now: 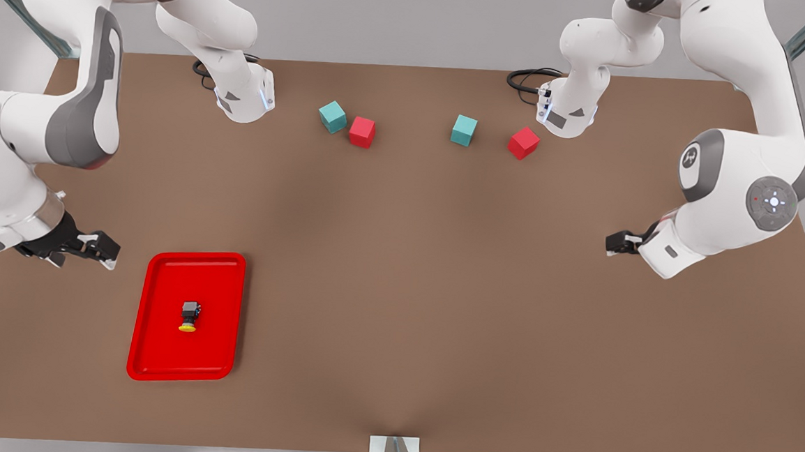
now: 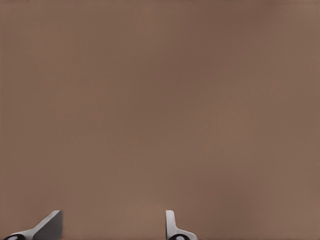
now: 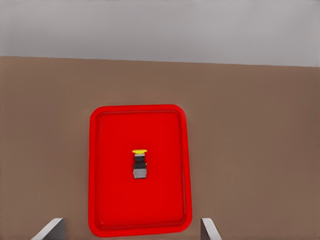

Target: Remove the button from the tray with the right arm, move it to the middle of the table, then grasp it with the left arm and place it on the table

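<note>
1. Brown table is seen carrying the tray, the button lying inside.
2. Right hand is held open and empty beside the tray.
3. Left hand is held open, empty, well apart.

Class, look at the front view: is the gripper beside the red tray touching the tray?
Apart. In the front view, bare table shows between the right gripper and the tray rim; the button lies untouched.

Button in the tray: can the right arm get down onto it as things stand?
Probably yes. The button lies alone mid-tray, nothing over it. The right gripper is open, just outside the tray rim. The left gripper waits far off, open.
</note>
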Motion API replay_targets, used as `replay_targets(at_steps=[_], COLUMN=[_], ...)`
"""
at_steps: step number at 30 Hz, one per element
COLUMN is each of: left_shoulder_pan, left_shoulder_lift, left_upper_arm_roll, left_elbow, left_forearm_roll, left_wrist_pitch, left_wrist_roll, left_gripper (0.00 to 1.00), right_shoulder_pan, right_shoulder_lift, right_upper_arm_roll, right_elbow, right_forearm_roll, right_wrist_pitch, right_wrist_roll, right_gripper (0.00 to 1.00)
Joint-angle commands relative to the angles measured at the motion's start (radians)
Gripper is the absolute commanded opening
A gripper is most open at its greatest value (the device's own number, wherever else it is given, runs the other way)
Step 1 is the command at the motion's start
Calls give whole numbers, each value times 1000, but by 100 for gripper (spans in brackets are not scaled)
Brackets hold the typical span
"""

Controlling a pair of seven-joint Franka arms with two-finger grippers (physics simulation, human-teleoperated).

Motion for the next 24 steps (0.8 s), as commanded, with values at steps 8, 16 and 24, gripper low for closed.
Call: replay_targets(at_steps=[8,16,24], left_shoulder_pan=[7,-7,-27], left_shoulder_lift=[-4,-1,-7], left_upper_arm_roll=[0,0,-5], left_elbow=[7,10,14], left_forearm_roll=[-9,-11,-9], left_wrist_pitch=[-32,-38,-76], left_wrist_roll=[-1,-19,-35], left_gripper=[100,100,100], right_shoulder_pan=[108,159,27], right_shoulder_lift=[78,279,458], right_upper_arm_roll=[4,0,-6], right_elbow=[1,-4,-47], right_forearm_roll=[15,9,9], right_wrist_pitch=[-43,184,267], right_wrist_roll=[140,202,24], right_gripper=[100,100,100])
